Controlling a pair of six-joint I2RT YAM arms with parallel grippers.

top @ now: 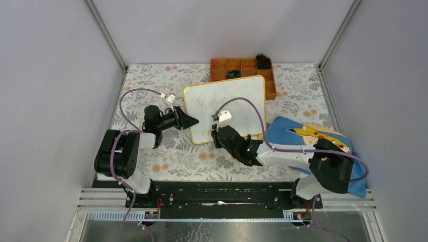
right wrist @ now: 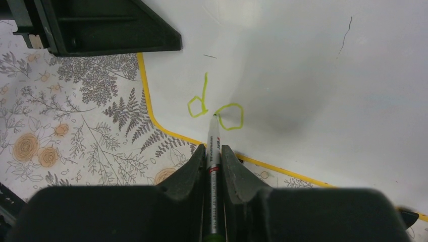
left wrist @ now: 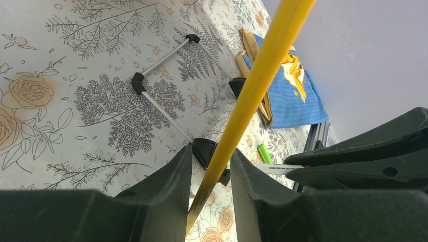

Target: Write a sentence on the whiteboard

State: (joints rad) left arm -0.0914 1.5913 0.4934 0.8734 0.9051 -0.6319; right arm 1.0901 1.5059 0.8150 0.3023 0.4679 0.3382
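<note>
- Pale grey walls (top: 50, 75) rose left of the left pincer (top: 194, 121) and beyond it.
- A floral-print surface (top: 176, 161) spread beneath that pincer.
- Aluminium posts (top: 107, 34) marked the corners.

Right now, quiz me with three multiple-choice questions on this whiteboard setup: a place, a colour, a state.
1. Where is the orange tray? A) behind the whiteboard, far side B) at the near edge C) on the whiteboard
2. The written letters are: A) red B) yellow-green C) black
3. The right fingers are: A) open, empty B) shut on the marker C) gripping the board's frame
Answers: 1A, the tray shows past the board's far edge; 2B, the right wrist view shows yellow-green strokes; 3B, marker clamped, tip on the board.
</note>
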